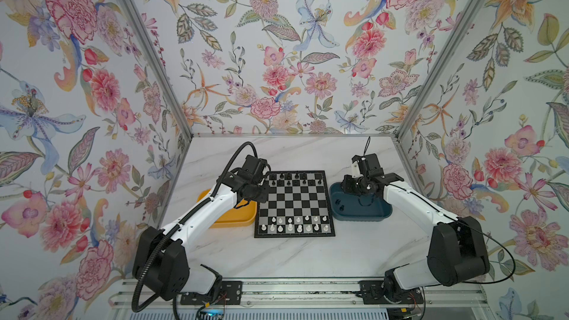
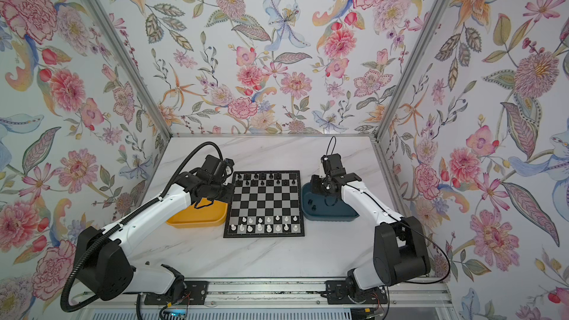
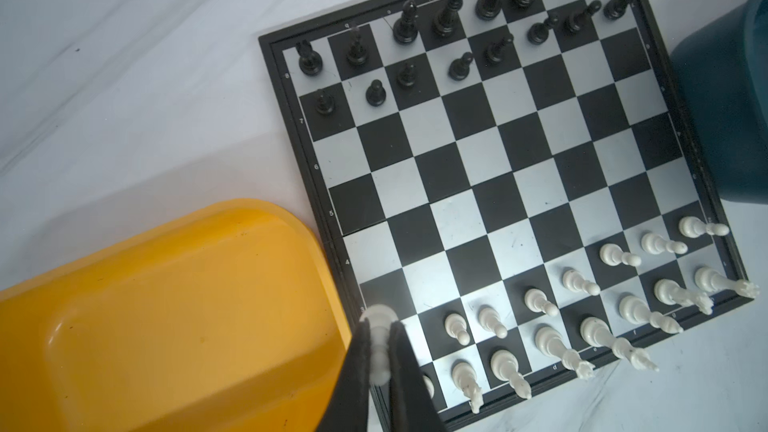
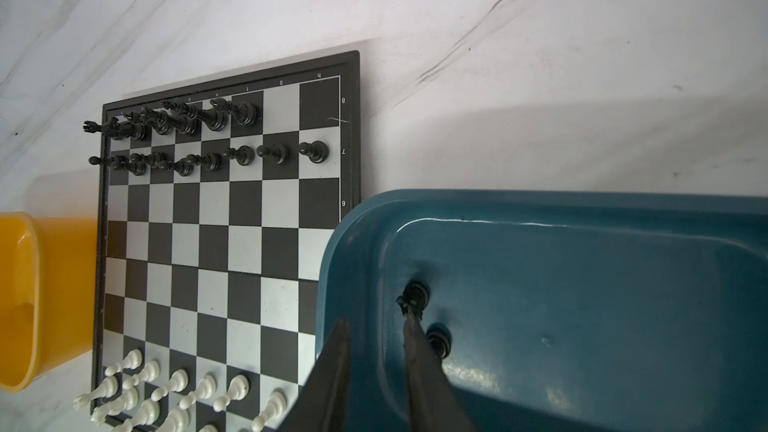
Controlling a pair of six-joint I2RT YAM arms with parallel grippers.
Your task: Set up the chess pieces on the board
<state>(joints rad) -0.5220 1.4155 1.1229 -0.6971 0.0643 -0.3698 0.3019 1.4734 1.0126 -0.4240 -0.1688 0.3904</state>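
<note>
**Both arms over the chess set.** The left tool (image 3: pixel 380 326) is closed on a small white plastic chess piece (image 3: pixel 380 361). The piece is raised and is seen over the left border of the flat, black-and-silver checked board (image 3: pixel 498 184), beside the shallow yellow plastic tray (image 3: pixel 166 305). The right tool (image 4: pixel 376 320) hangs over the dark blue plastic tray (image 4: pixel 582 251), jaws apart with nothing between them. One of its fingertips (image 4: pixel 411 322) lies just beside one of the two black tray pieces (image 4: pixel 415 296) standing there. In both top views the board lies on the white marble-patterned tabletop (image 1: pixel 292 260), between the two trays. Black board pieces (image 4: pixel 274 152) fill the far two rows, except the two rightmost squares of the farthest row. White board pieces (image 3: pixel 540 300) stand in the near two rows.
</note>
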